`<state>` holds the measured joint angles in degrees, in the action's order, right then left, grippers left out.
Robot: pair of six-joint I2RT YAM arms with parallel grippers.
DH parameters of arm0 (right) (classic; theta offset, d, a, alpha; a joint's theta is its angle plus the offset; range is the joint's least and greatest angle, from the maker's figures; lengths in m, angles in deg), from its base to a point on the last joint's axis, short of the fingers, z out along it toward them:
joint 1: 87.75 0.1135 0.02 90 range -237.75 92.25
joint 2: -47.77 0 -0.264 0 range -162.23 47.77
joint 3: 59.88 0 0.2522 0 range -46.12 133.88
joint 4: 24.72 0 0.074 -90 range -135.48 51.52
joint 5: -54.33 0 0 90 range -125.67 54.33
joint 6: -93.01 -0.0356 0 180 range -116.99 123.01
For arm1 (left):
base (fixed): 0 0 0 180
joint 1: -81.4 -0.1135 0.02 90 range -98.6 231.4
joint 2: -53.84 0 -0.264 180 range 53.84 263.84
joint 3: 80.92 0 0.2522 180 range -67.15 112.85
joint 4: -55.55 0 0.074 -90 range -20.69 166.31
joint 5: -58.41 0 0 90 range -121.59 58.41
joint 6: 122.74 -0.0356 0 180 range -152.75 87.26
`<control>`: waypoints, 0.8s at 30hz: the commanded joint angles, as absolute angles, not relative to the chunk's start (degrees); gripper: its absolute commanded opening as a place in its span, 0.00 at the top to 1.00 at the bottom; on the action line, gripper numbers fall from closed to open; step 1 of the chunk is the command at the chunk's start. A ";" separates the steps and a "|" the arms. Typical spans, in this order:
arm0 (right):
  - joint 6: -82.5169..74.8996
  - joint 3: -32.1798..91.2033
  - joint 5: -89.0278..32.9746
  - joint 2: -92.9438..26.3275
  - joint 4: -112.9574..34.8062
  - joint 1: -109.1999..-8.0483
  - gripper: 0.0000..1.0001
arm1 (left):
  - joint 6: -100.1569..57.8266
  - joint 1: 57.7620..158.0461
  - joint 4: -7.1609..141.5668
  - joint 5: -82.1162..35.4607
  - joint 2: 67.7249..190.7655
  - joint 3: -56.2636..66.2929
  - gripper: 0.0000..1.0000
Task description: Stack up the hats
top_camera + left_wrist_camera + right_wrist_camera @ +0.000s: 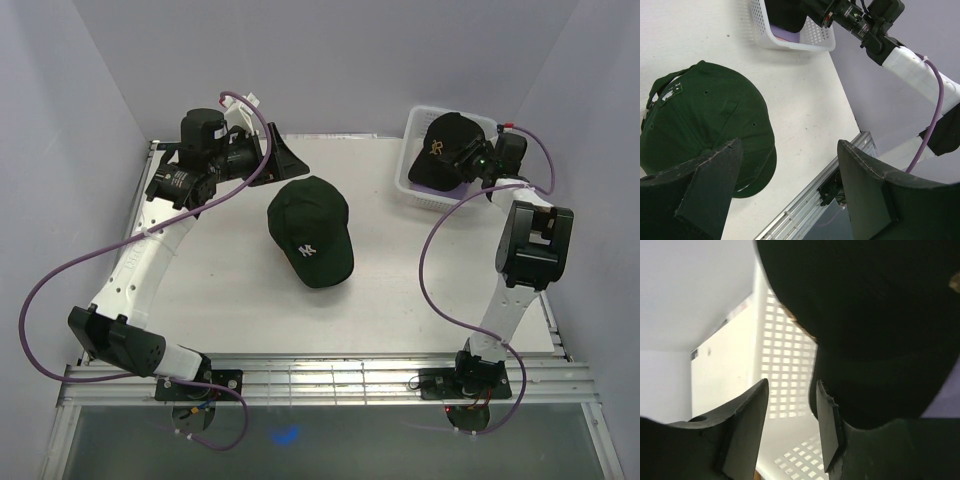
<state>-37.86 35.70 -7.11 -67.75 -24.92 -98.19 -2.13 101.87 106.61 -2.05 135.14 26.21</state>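
A dark green cap (310, 232) with a white front logo lies in the middle of the table, also in the left wrist view (705, 125). A black cap (445, 148) with a gold logo sits in the white mesh basket (418, 128), on top of a lavender cap (428, 185). My left gripper (285, 160) is open and empty, raised at the back left beside the green cap (789, 150). My right gripper (470, 160) is open inside the basket. The black cap (865, 315) lies against the outside of one finger (827, 425), with only basket mesh (785, 355) between the fingers (791, 390).
The basket stands at the back right corner, also in the left wrist view (810, 37). White walls close in the table on three sides. An aluminium rail (330, 380) runs along the near edge. Purple cables (40, 290) loop off both arms.
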 commanded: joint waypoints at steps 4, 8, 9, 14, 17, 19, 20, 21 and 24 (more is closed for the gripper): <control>-26.98 40.27 -19.67 -63.59 -40.75 -98.47 0.51 | -2.78 102.23 106.05 -1.88 133.91 26.36 0.13; -25.29 37.73 -19.07 -63.14 -40.42 -99.09 0.53 | -2.77 102.23 105.96 -1.88 133.91 26.62 0.14; -25.38 37.73 -18.88 -63.32 -40.50 -99.18 0.54 | -2.77 102.23 106.04 -1.88 133.91 26.54 0.13; -25.82 35.62 -24.22 -61.83 -42.08 -99.18 0.53 | -2.86 102.23 106.13 -2.14 133.64 26.10 0.14; -25.65 35.09 -24.60 -61.82 -42.08 -99.18 0.52 | -2.86 102.23 106.22 -2.15 133.82 26.10 0.13; -25.56 36.14 -24.42 -63.05 -42.78 -99.18 0.52 | -2.86 102.23 106.22 -2.15 133.82 26.18 0.14; -25.56 36.14 -23.55 -63.41 -42.26 -99.18 0.49 | -2.86 102.32 106.22 -2.15 133.91 26.19 0.13; -25.56 36.14 -23.10 -63.93 -41.74 -99.18 0.45 | -2.86 102.32 106.22 -2.15 133.91 26.36 0.14; -26.26 36.58 -21.52 -65.25 -40.16 -99.18 0.40 | -2.86 102.32 106.22 -2.32 134.00 26.45 0.13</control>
<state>-26.58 35.35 -22.26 -64.71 -42.43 -99.00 -2.11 101.96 106.61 -2.18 135.14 26.21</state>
